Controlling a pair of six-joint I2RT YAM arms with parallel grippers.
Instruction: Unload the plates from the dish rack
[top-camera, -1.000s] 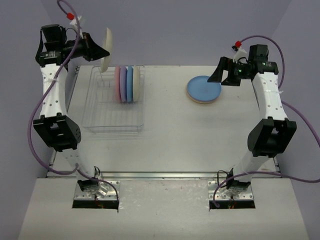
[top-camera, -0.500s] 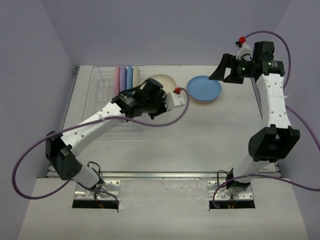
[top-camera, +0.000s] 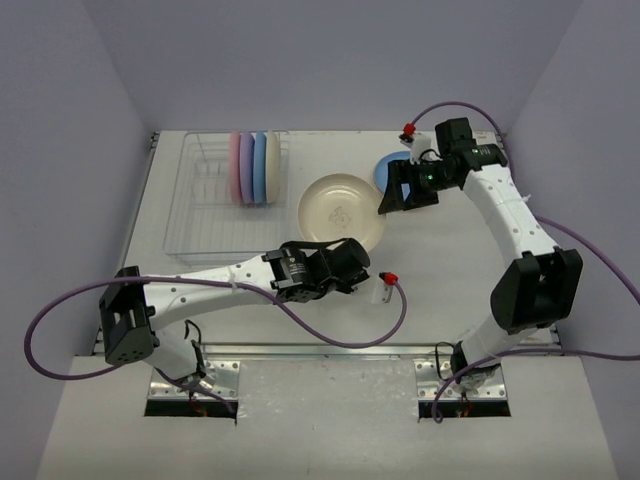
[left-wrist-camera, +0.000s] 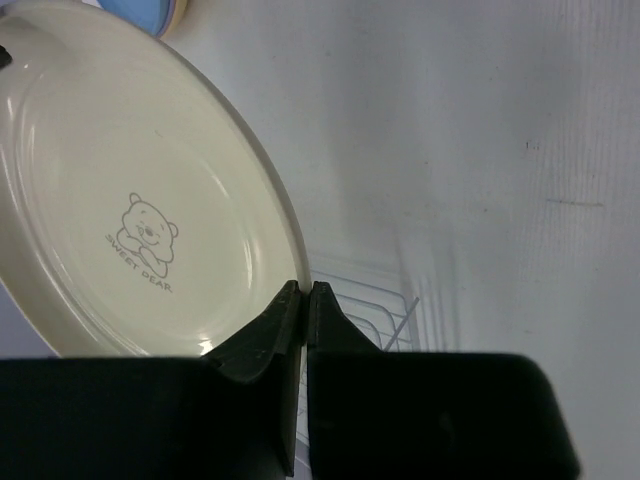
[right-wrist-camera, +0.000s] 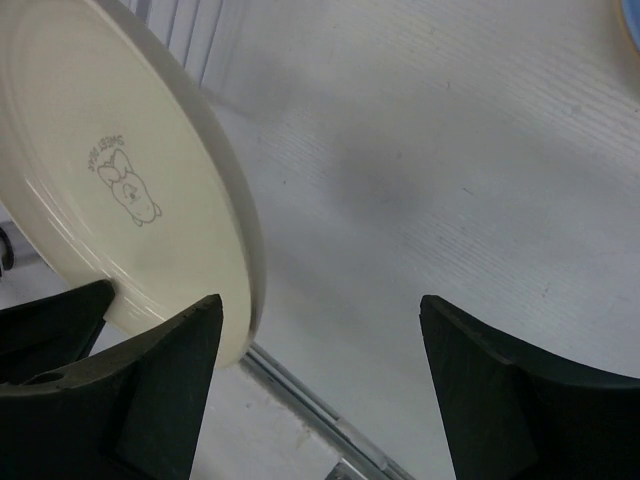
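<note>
My left gripper is shut on the near rim of a cream plate, which it holds right of the dish rack. In the left wrist view the closed gripper pinches the rim of the cream plate, which has a bear print. My right gripper is open at the plate's right edge. In the right wrist view the gripper is open with the cream plate's rim just inside its left finger. Pink, lavender and blue plates stand in the rack's far end.
A blue plate lies on the table behind the right gripper. Rack wires show in the left wrist view. The table's near edge rail runs below the plate. Purple cables loop near both bases.
</note>
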